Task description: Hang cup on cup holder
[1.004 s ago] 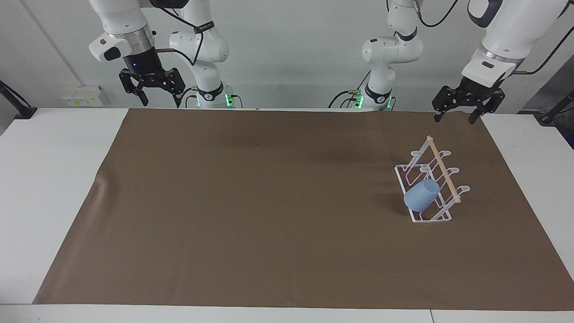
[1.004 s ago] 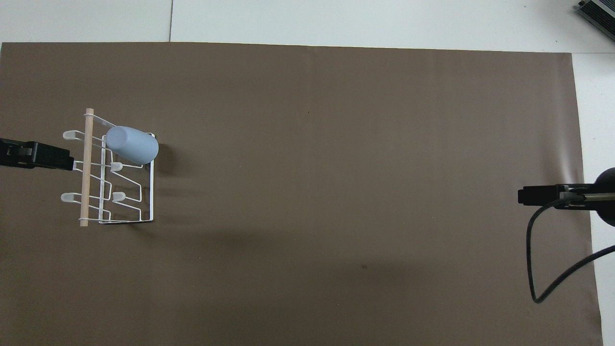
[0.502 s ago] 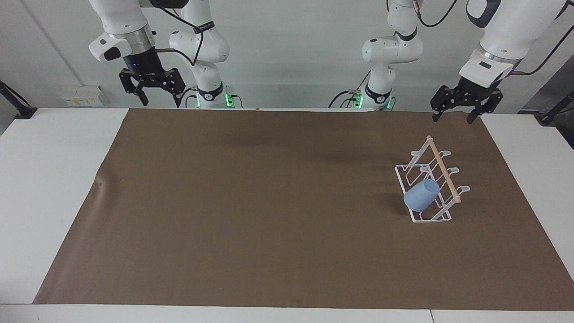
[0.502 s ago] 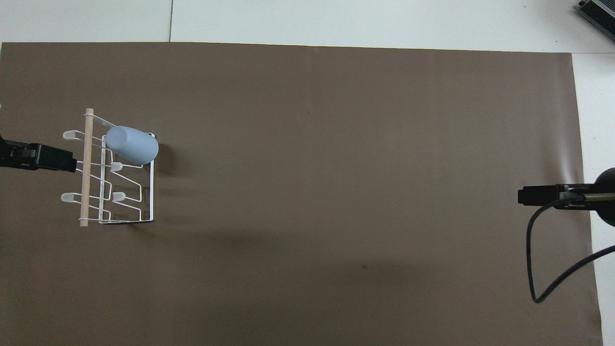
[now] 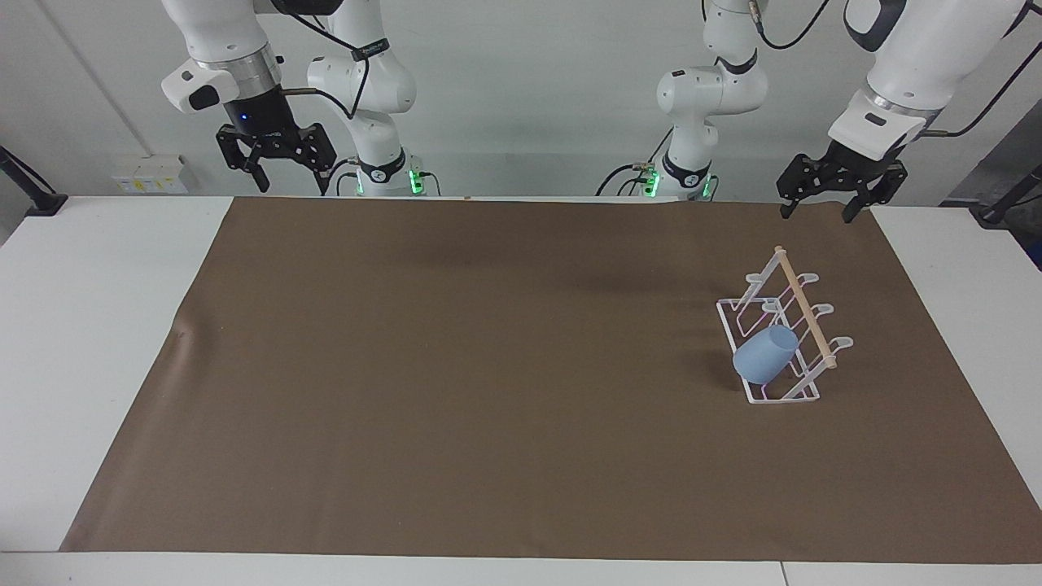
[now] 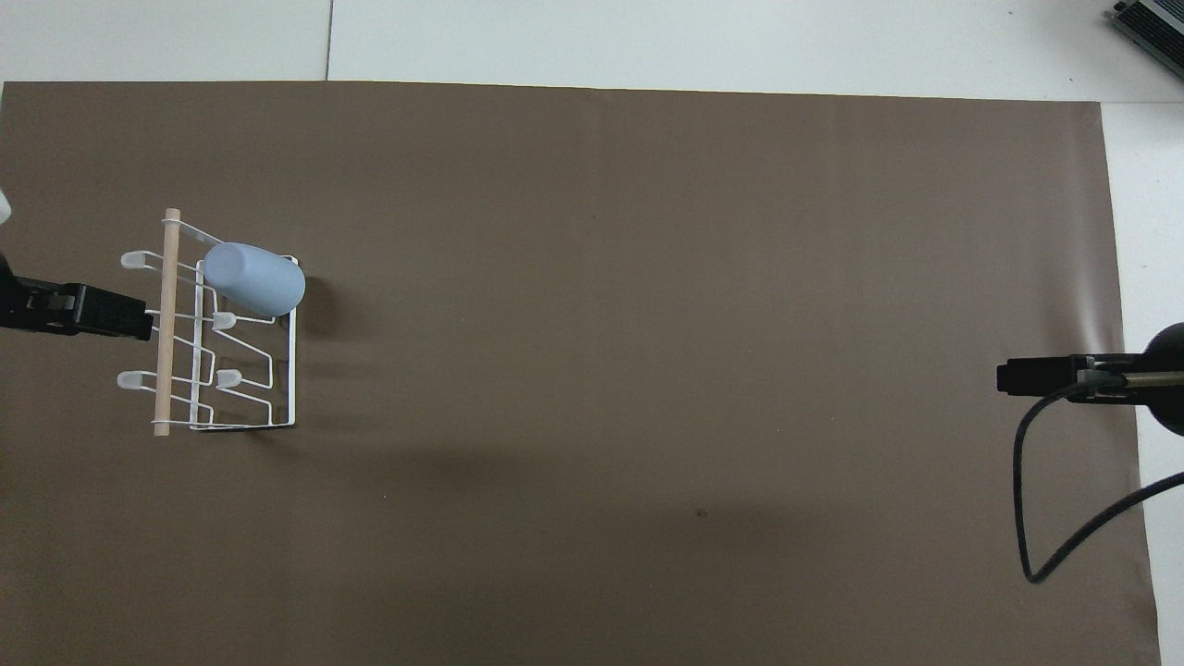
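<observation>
1. While the right gripper waits open and empty at its own end, the left gripper hangs open and empty too.
2. Farther out stands the cup holder.
3. On its farthest prong sits the cup, tilted; the left arm is nearer.

You have a white table, brown mat covering it, cup holder on the mat toward the left arm's end.
</observation>
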### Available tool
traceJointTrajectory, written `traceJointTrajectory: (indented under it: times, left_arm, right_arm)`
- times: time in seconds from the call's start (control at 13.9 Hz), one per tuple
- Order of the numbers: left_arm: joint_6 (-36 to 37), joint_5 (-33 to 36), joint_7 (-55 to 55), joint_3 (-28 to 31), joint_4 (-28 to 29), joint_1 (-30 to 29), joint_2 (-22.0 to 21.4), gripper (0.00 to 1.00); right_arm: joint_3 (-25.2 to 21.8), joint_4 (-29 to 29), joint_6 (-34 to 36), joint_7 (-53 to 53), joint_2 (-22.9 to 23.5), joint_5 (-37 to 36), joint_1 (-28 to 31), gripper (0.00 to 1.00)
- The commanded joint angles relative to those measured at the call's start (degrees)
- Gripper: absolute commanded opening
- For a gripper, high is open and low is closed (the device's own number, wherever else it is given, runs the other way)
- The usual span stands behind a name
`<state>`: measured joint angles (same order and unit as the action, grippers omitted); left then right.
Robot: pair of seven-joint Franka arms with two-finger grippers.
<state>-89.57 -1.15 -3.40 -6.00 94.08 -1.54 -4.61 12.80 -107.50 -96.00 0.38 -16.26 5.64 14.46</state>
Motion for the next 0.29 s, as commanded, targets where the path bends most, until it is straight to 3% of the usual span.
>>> traceJointTrajectory:
  times: [0.0,0.22]
  left_arm:
    - [0.53,-0.78,-0.64,0.64,1.10,0.66,-1.36,1.00]
    - [0.18,-0.78,-0.56,0.64,1.19,0.66,-1.36,1.00]
  right_arm:
    - [-0.06,-0.17,-0.06,-0.29,-0.62,-0.10,0.31,1.00]
    - [-0.06,-0.17,-0.06,-0.29,-0.62,-0.10,0.31,1.00]
